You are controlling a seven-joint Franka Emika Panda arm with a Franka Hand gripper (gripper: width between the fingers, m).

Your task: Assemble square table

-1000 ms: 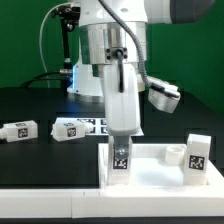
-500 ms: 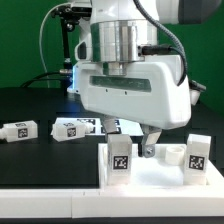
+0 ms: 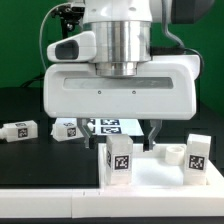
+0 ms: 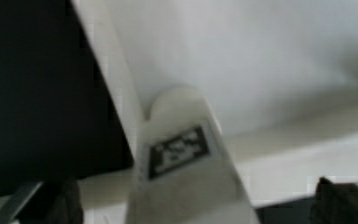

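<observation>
The white square table top (image 3: pixel 160 172) lies at the front, rim up. One tagged white leg (image 3: pixel 120 160) stands upright in its corner on the exterior view's left; it also shows in the wrist view (image 4: pixel 190 150). A second leg (image 3: pixel 198 152) stands in the corner on the exterior view's right. Two loose legs (image 3: pixel 20 130) (image 3: pixel 68 128) lie on the black table. My gripper (image 3: pixel 128 135) hangs just above the left standing leg, open. In the wrist view the gripper (image 4: pixel 194 205) has its dark fingertips (image 4: pixel 345 195) wide on either side of the leg, not touching it.
The marker board (image 3: pixel 112 125) lies flat behind the table top, partly hidden by my hand. The robot base and cables stand at the back. The black table ends at a white front edge (image 3: pixel 50 205).
My hand has turned about its vertical axis from narrow side-on to broad face-on. It was about half open above the left leg; now the fingers stand wider apart above it. The leg stays upright.
</observation>
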